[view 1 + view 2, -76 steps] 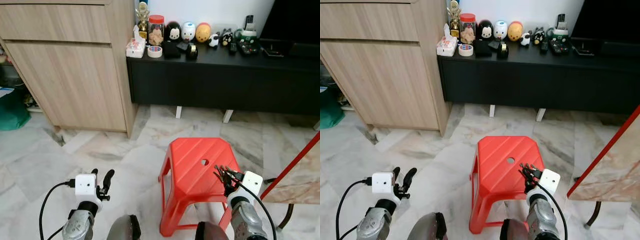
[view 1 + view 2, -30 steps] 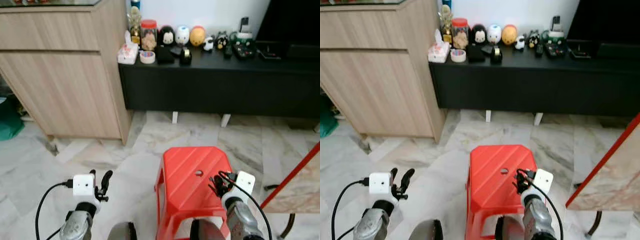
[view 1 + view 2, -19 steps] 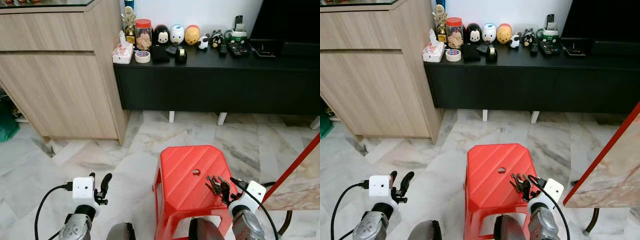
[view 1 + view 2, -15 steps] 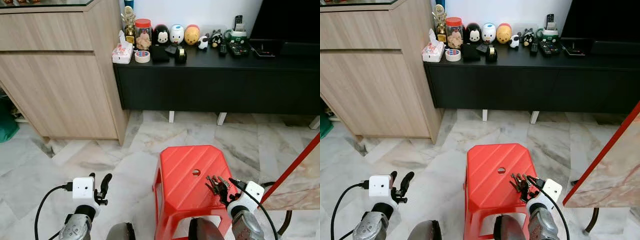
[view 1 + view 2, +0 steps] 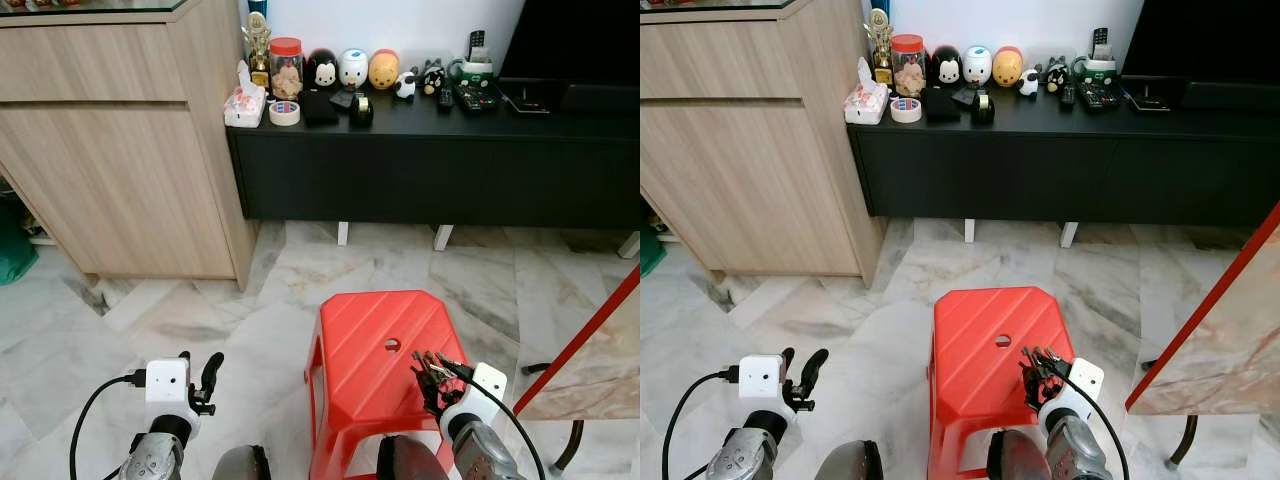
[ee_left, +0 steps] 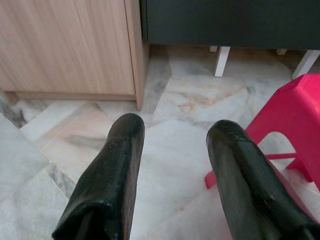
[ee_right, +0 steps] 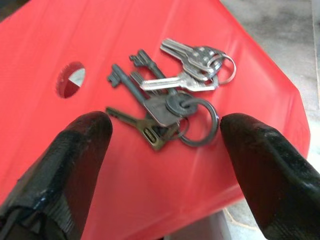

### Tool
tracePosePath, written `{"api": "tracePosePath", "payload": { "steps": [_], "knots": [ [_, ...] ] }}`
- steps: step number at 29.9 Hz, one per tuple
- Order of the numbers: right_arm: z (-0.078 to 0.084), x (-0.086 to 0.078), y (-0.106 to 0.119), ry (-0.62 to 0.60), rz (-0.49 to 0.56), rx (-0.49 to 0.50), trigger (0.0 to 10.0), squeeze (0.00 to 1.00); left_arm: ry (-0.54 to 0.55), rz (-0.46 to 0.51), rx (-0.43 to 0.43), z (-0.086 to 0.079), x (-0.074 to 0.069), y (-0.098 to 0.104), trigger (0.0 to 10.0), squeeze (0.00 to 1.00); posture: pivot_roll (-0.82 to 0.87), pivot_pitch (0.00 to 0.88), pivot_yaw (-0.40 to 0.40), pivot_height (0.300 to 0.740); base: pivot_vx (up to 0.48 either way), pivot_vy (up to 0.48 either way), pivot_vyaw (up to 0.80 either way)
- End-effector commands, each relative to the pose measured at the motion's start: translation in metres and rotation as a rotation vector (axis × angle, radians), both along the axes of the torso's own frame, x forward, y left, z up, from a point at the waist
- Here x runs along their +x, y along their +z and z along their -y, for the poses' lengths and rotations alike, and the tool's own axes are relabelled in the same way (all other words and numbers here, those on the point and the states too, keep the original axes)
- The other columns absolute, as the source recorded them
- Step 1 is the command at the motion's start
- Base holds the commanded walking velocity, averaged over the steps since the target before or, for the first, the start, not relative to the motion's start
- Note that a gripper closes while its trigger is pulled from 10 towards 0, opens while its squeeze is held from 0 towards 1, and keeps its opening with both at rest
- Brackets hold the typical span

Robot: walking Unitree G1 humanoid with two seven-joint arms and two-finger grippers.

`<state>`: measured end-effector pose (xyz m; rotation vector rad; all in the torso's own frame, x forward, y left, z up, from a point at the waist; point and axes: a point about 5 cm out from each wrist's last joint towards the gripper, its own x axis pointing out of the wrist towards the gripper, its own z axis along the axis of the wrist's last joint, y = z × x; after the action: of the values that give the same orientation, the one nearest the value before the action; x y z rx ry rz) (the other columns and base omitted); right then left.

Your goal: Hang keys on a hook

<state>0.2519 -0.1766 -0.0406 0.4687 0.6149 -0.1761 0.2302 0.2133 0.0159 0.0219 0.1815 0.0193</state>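
Observation:
A bunch of keys (image 7: 170,100) on linked rings lies flat on the top of a red plastic stool (image 5: 370,330), near its right edge and beside the small round hole. My right gripper (image 7: 165,121) is open just behind the bunch, one finger on each side of it and not touching it; the eye view places this gripper (image 5: 437,383) over the stool's right front corner. My left gripper (image 5: 200,362) is open and empty, low on the left above the marble floor.
A light wooden cabinet (image 5: 130,150) stands at the back left. A black low console (image 5: 430,160) with figurines, a jar and remotes runs along the back wall. A red-edged marble table (image 5: 590,340) slants in at the right. Marble floor lies between.
My right gripper has shifted a little to the left, closer over the keys. The keys still lie on the stool. The left arm has hardly moved.

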Motion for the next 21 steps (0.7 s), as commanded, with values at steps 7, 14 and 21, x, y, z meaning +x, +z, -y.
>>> {"api": "tracePosePath", "payload": {
  "steps": [7, 14, 21],
  "knots": [
    [0.0033, 0.0014, 0.0006, -0.007, -0.013, -0.005, 10.0, 0.0, -0.01, 0.004, 0.013, 0.0007, 0.0022, -0.0002, 10.0, 0.0, 0.07, 0.017, -0.024, 0.608, 0.0, 0.0, 0.0],
    [0.0033, -0.0021, -0.0025, -0.024, -0.034, 0.003, 10.0, 0.0, -0.011, 0.011, 0.016, 0.0004, 0.0032, 0.0011, 10.0, 0.0, 0.07, 0.02, -0.024, 0.608, 0.0, 0.0, 0.0],
    [0.005, -0.003, -0.0035, -0.024, -0.053, -0.003, 10.0, 0.0, -0.01, 0.011, 0.017, 0.0003, 0.0021, 0.0007, 10.0, 0.0, 0.07, 0.03, -0.025, 0.608, 0.0, 0.0, 0.0]
  ]
}}
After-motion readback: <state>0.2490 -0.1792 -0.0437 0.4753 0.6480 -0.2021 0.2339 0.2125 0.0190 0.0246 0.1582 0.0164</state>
